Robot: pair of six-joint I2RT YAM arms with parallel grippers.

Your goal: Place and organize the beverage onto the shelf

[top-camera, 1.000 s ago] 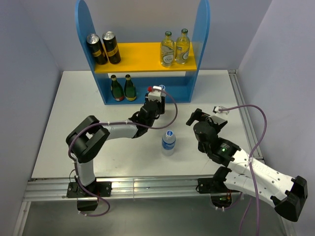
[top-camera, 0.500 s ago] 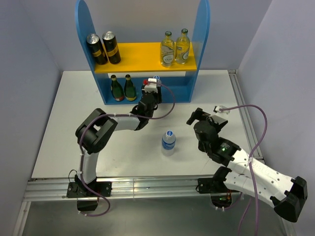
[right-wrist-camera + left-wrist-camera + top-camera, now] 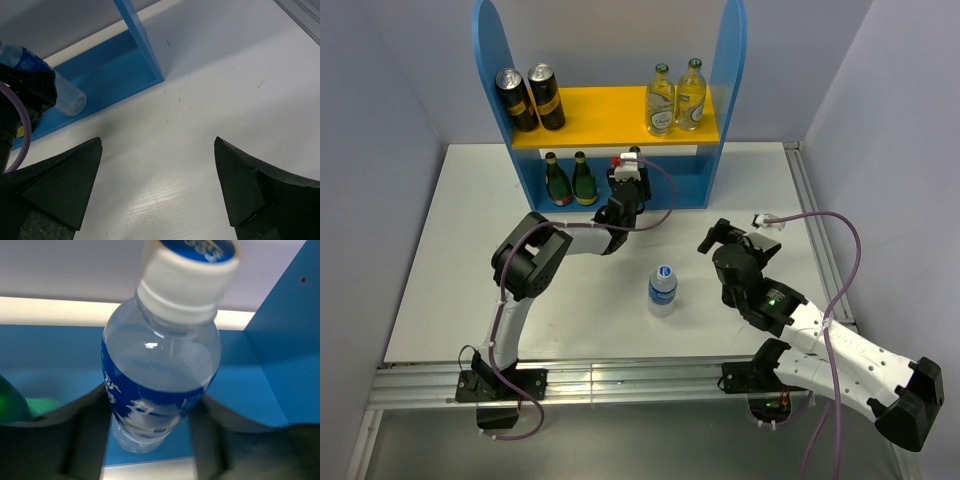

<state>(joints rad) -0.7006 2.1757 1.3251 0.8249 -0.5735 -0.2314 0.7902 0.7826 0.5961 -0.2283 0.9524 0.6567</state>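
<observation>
Within the last second the left claw [image 3: 156, 407] has been carried forward to the lower level of the shelf [image 3: 731, 90], right of the green bottles [image 3: 570, 180]. Its blue-capped water bottle [image 3: 160, 360] is being let go, standing on the shelf. A second water bottle [image 3: 663, 287] is left on the white bench [image 3: 470, 260]. The right claw [image 3: 158, 142] is held apart, empty. Pale walls [image 3: 380, 100] are seen around.

Overall: bright, even, from overhead across the white table [image 3: 440, 230]
Shadows: soft and short on the table, deeper under the upper board of the shelf [image 3: 731, 80]
Glare: pale sheen on the table in the right wrist view, small highlight on the plastic bottle [image 3: 160, 385]
Focus: label slightly soft in the left wrist view, fingers [image 3: 55, 185] dark and blurred up close
</observation>
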